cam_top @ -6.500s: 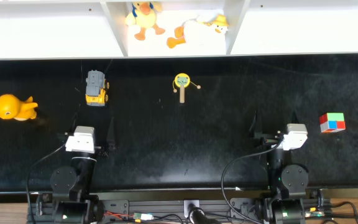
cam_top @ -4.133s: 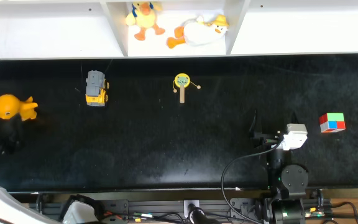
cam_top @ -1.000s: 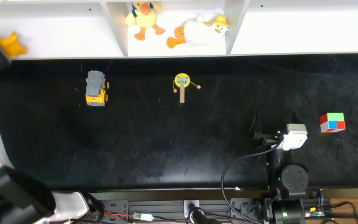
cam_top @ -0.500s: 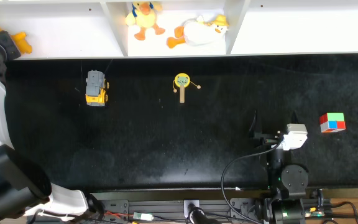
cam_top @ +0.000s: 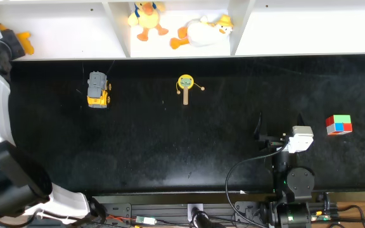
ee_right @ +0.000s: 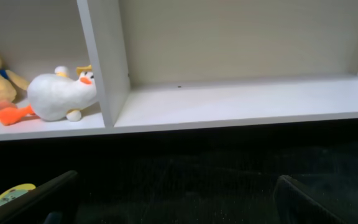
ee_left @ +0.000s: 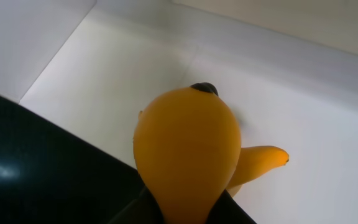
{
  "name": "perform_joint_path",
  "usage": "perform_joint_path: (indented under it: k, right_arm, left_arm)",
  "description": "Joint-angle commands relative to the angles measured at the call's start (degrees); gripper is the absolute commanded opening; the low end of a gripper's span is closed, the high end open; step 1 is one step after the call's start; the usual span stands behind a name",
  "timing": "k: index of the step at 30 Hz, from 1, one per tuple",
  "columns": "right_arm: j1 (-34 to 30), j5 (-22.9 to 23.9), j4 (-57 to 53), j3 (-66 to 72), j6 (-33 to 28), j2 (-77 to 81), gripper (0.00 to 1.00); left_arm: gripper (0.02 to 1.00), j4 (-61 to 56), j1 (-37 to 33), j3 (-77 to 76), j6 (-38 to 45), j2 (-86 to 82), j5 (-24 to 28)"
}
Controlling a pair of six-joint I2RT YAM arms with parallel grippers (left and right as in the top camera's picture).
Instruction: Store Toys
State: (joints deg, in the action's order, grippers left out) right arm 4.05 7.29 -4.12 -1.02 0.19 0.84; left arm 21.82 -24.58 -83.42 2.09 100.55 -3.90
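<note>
An orange rubber duck-like toy point(cam_top: 16, 38) hangs over the floor of the white shelf's left compartment point(cam_top: 68, 31), with my left gripper point(cam_top: 4, 47) shut on it. In the left wrist view the orange toy point(ee_left: 188, 149) sits just above the white shelf floor point(ee_left: 104, 81); whether it touches is hidden. On the black mat lie a grey and yellow toy truck point(cam_top: 97, 89), a small rattle drum point(cam_top: 185, 83) and a colour cube point(cam_top: 338, 125). My right gripper point(cam_top: 277, 136) is held raised at the right, open and holding nothing, with its fingers point(ee_right: 48, 193) wide apart.
A yellow plush duck point(cam_top: 146, 17) and a white plush duck point(cam_top: 201, 31) lie in the middle compartment. The right compartment point(ee_right: 241, 99) holds nothing. A shelf divider point(ee_right: 104, 62) stands between these two compartments.
My left arm lifted the orange toy off the mat's left side and carried it up into the left shelf compartment, edging slightly deeper in the last second. The right arm stayed still.
</note>
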Motion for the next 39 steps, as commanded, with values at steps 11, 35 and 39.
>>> perform_joint_path:
  k: [11, 35, 39]
  right_arm:
    - [-0.3, -0.4, 0.3, 0.8, 0.0, -0.6, 0.996]
    - [-0.3, -0.4, 0.3, 0.7, 0.0, -0.6, 0.998]
    - [-0.3, -0.4, 0.3, 0.8, 0.0, -0.6, 0.996]
  left_arm:
    - [0.189, -2.7, 0.6, -1.1, 1.1, 1.8, -0.7]
    - [0.998, -4.9, 1.7, -1.1, 1.1, 1.8, -0.7]
    - [0.998, -5.0, 1.9, -1.1, 1.1, 1.8, -0.7]
